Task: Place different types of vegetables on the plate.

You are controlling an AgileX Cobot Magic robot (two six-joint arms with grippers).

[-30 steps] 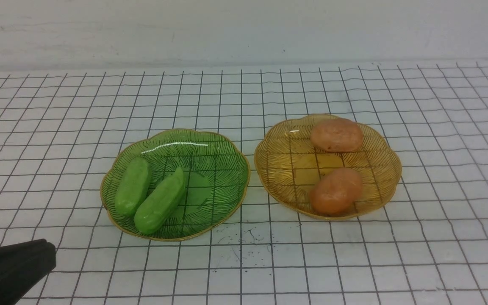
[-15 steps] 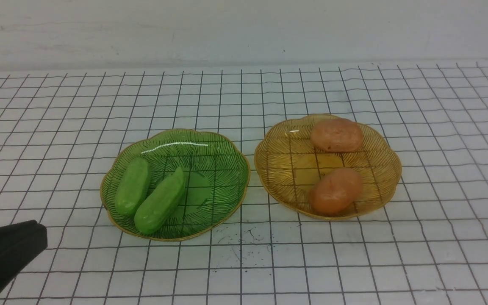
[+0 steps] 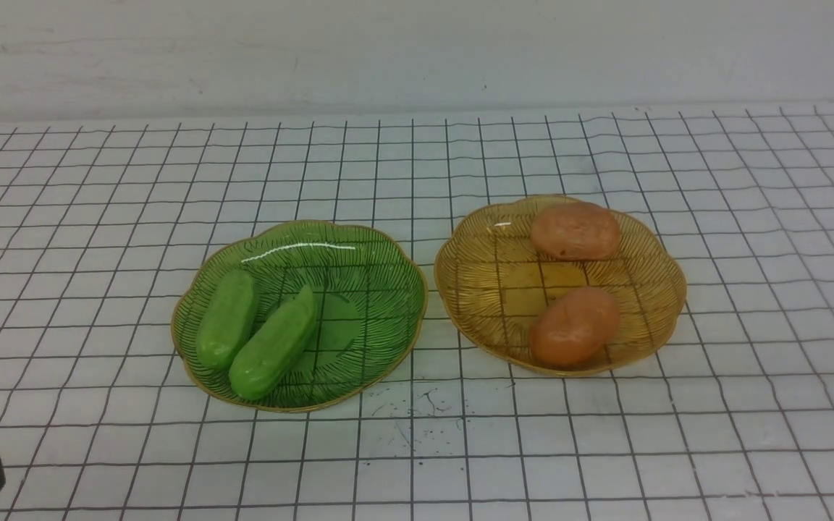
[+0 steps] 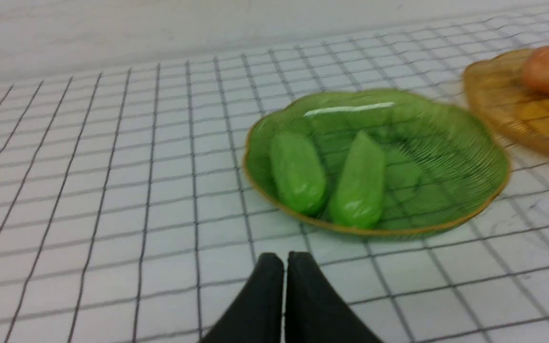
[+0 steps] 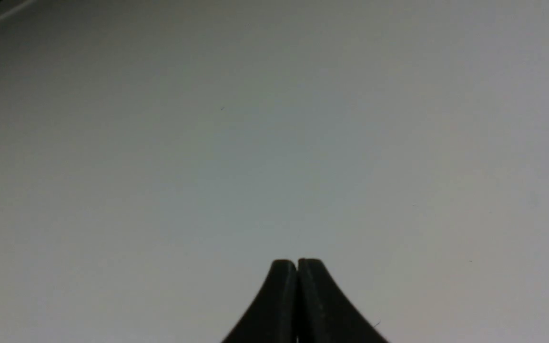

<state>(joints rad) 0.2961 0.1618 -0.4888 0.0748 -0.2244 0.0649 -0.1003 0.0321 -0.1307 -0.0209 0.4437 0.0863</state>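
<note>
Green cucumber pieces (image 3: 227, 318) (image 3: 273, 342) lie side by side in your green plate (image 3: 381, 289); orange-brown potatoes (image 3: 575, 230) (image 3: 574, 325) sit apart in the amber plate (image 3: 475, 282), mid-surface (image 3: 98, 217). Your left hand (image 4: 284, 259), closed and empty, sits near the surface's front left corner; your right hand (image 5: 297, 263) is closed too.

The table cover (image 3: 98, 217) is white with a grid of thin black lines. The left plate (image 3: 381, 268) is translucent green, ribbed with fine dark lines and rimmed in gold; its two cucumbers (image 3: 227, 318) (image 3: 274, 343) are smooth light green. The right plate (image 3: 475, 289) is translucent amber with like ribbing; its two potatoes (image 3: 576, 230) (image 3: 574, 325) are orange-brown. The wall (image 3: 417, 51) is plain white.
</note>
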